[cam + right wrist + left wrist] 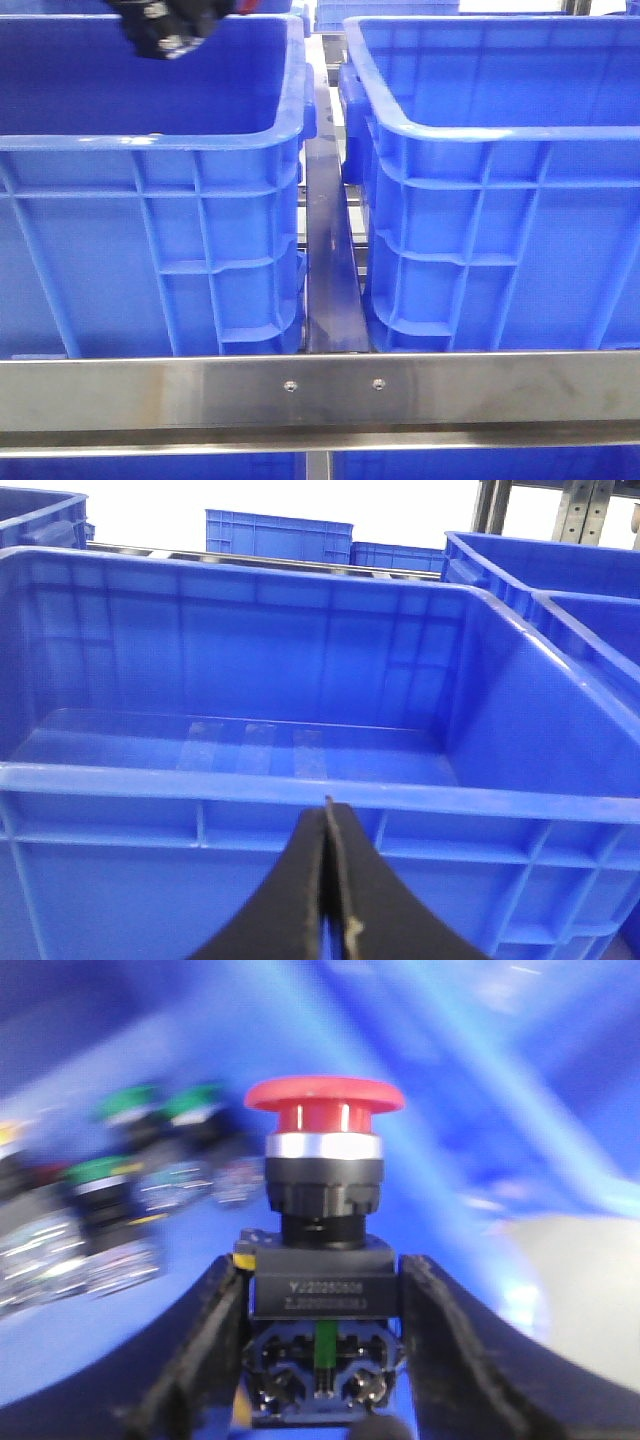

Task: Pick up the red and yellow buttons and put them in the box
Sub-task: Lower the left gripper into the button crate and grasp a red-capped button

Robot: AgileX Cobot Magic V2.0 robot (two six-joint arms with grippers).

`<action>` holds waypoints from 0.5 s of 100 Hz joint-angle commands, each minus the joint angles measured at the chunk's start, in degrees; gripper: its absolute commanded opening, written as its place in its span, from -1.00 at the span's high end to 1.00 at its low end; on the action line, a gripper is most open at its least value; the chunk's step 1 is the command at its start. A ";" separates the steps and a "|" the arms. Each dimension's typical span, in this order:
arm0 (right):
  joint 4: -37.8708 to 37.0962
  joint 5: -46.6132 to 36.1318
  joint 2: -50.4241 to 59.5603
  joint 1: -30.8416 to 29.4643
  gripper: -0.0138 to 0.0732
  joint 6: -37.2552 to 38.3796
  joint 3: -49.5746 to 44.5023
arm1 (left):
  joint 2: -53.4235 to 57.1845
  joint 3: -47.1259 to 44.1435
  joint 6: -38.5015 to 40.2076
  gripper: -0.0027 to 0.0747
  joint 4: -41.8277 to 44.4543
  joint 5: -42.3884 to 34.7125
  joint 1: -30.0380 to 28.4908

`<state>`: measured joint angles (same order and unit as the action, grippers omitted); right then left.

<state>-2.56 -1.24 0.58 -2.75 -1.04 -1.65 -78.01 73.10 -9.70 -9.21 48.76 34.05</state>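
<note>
Red button (pixel 324 1110) sits clamped in your left pincer (pixel 322 1360), cap up, black base squeezed; your right pincer (pixel 330 880) is pinched closed, holding nothing.

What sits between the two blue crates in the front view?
Only a dark metal strip runs down the gap between the left crate and the right crate, seen in the front view.

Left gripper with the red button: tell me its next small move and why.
Probably carry it clear of the crate it hangs over and toward the other blue crate. The left gripper is shut on the red button, so the grasp looks done, and blurred green-capped buttons lie behind it, which suggests a supply bin.
</note>
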 commanded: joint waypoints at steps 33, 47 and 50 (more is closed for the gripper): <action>-0.44 -4.29 1.34 0.05 0.84 -0.09 0.93 | 1.56 1.62 -0.20 0.25 -1.37 -3.62 6.64; -0.44 -4.20 1.34 0.05 0.84 -0.09 1.65 | 1.56 1.62 -0.20 0.25 -1.37 -3.50 6.64; -0.44 -3.54 1.34 0.05 0.84 -0.09 2.27 | 1.56 1.62 -0.20 0.25 -1.37 -3.40 6.64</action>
<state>-2.56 -1.24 0.58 -2.75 -1.04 -1.65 -78.01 73.10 -9.79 -9.34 48.68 40.24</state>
